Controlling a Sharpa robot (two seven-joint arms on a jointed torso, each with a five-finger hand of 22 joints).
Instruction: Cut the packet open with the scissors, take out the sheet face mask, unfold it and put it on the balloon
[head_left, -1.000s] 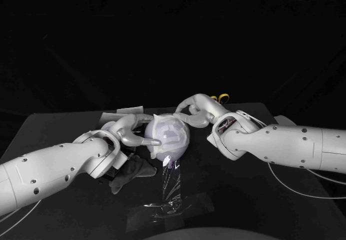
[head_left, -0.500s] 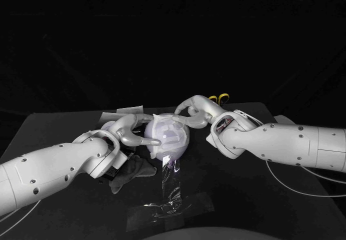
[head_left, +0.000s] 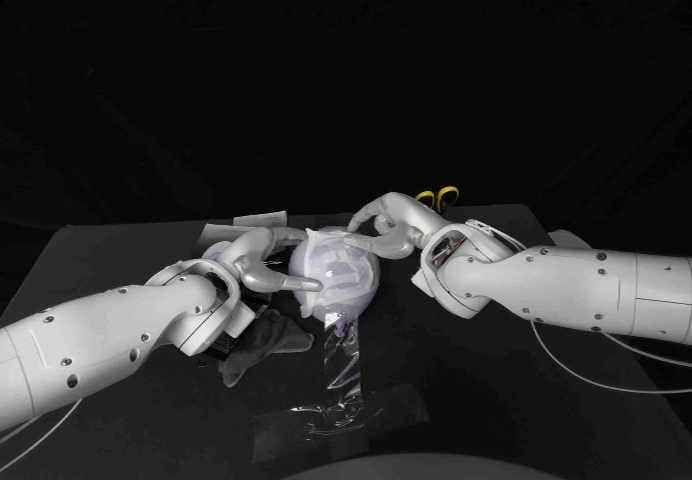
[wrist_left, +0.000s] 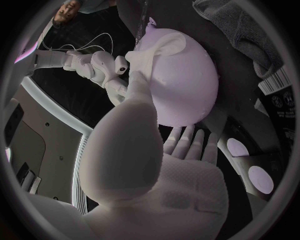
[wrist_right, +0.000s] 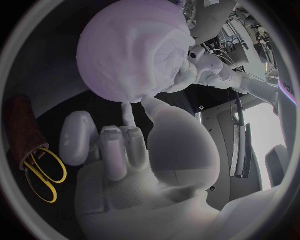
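A pale balloon (head_left: 335, 278) (wrist_left: 187, 80) (wrist_right: 119, 55) stands mid-table with the wrinkled white sheet face mask (head_left: 329, 243) (wrist_right: 170, 52) (wrist_left: 164, 44) draped over its top. My left hand (head_left: 260, 262) (wrist_left: 140, 150) grips the balloon's left side, thumb laid up over it and fingers behind. From the right, my right hand (head_left: 389, 225) (wrist_right: 125, 150) reaches the balloon's top; its thumb and a finger pinch the mask there. Clear tape runs from the balloon to the table in front. The yellow-handled scissors (head_left: 437, 196) (wrist_right: 39, 172) sit behind the right hand.
A dark cloth (head_left: 267, 345) (wrist_left: 240, 25) lies crumpled under my left forearm. White paper pieces (head_left: 260, 218) rest at the table's back left. A brown holder (wrist_right: 22, 122) stands by the scissors. Both forearms crowd the table's middle.
The right hand's fingers still rest on the balloon's top. The left hand and the balloon have stayed put.
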